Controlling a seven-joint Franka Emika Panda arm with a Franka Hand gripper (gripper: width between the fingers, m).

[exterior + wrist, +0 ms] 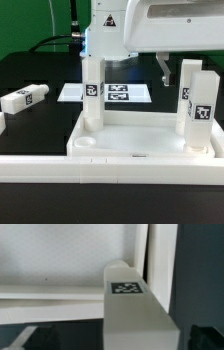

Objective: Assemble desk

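Fingers (30,338) apart, astride the leg (92,95) standing in the top's (140,152) corner, likely mid-screwing; next, close squarely and twist.

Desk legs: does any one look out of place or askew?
One leg lies on its side on the table, at the exterior view's left, apart from the top. The other three legs stand upright in the top; its front socket on that side is empty.
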